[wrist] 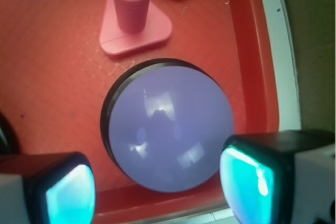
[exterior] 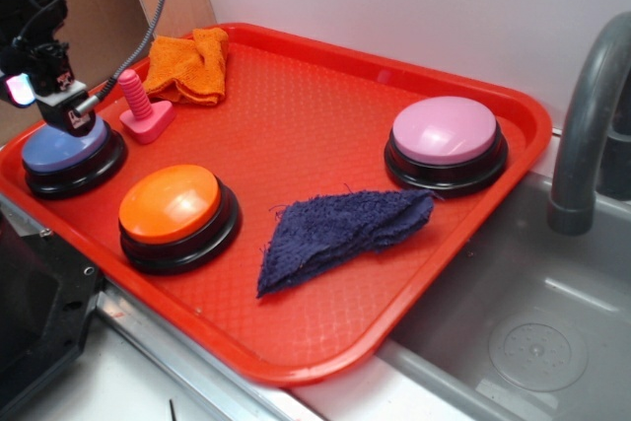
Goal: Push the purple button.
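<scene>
Black fingers [wrist: 157, 187] spread over purple button [wrist: 168, 124]

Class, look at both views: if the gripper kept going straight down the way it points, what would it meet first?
Most likely the purple button: the gripper points down at its dome, though contact is unclear.

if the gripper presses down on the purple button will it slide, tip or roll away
Probably not. The purple button has a low dome on a wide black base sitting flat on the red tray, so tipping or rolling looks unlikely. The tray's textured surface may limit sliding. The dome looks glossy, so an off-centre press by the gripper could skid.
</scene>
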Robot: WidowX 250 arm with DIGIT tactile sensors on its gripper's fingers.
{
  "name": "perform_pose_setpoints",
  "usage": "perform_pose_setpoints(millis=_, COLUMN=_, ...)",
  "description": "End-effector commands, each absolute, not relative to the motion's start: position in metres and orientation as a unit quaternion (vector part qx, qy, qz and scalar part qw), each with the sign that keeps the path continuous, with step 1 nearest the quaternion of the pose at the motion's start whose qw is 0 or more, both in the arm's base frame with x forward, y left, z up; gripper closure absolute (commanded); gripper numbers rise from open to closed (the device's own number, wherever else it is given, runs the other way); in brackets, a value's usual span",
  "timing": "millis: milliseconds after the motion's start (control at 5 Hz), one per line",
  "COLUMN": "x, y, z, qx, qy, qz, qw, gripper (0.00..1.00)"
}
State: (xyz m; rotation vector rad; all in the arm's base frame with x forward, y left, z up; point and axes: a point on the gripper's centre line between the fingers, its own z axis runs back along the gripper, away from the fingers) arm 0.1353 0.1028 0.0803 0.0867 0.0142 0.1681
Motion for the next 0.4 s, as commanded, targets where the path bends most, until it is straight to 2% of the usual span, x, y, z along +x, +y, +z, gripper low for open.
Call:
perform_pose_setpoints(millis=0, x=0.1461, y=0.1029, z=0.1049, qx=0.058, qy=-0.020, qz=0.066, qw=0.996, gripper=0.00)
perform_pose_setpoints(millis=200, x=0.1465, y=0.1022, z=0.1116, qx=0.055, qy=-0.021, qz=0.069, qw=0.996, gripper=0.00)
